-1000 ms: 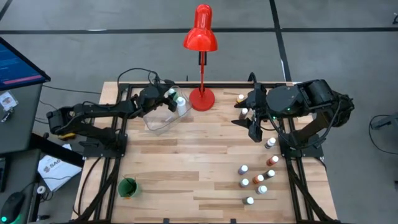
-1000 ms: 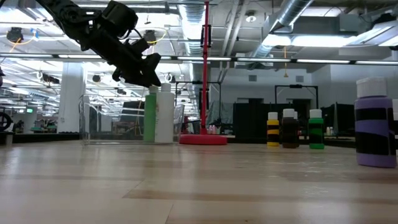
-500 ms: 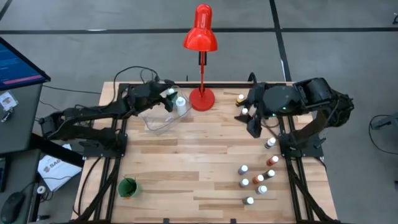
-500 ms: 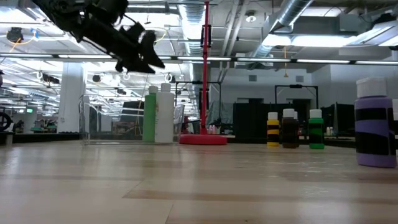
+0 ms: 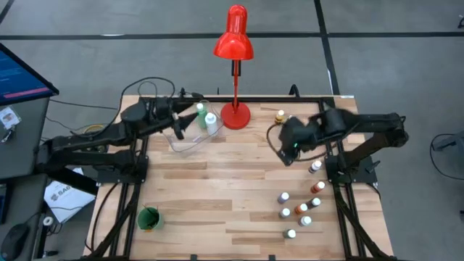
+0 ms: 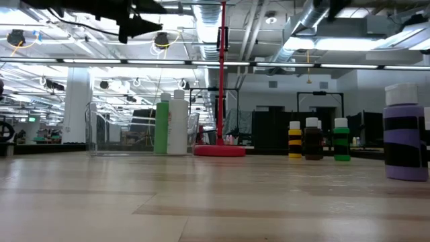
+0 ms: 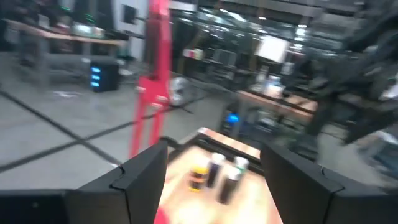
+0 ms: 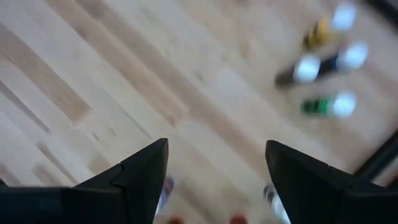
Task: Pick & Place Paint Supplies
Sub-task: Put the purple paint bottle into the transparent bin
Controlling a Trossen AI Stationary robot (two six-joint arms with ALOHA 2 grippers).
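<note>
The wooden table point(image 5: 217, 196) fills the middle of the high view, with the red desk lamp point(image 5: 233, 43) standing at its upper centre edge. Just left of the lamp base sits a clear container point(image 5: 190, 136), and inside it two paint bottles stand upright, long axes vertical: a green one point(image 6: 162, 126) and a white one point(image 6: 178, 124), touching side by side in the low view.

The left gripper point(image 5: 179, 121) hangs above the container in the upper left of the high view, apart from the bottles; its jaws stand wide apart and hold nothing, as its wrist view shows between the two dark fingers point(image 7: 140, 177).

The right gripper point(image 5: 288, 145) hovers over bare wood right of centre in the high view. Its jaws are spread wide and empty, with plank visible between the fingers point(image 8: 146, 177).

The remaining bottles point(image 5: 299, 210) stand upright in a loose cluster at the lower right of the high view, caps up, with a few more near the upper right edge. In the low view a yellow-and-black bottle point(image 6: 294, 140), a dark one point(image 6: 312, 139) and a green one point(image 6: 342, 140) stand in a row right of centre, and a purple bottle point(image 6: 405, 133) with black bands looms at the right edge. Any label text is probably too small to read.

A green cup point(image 5: 148, 217) sits at the lower left of the table.
</note>
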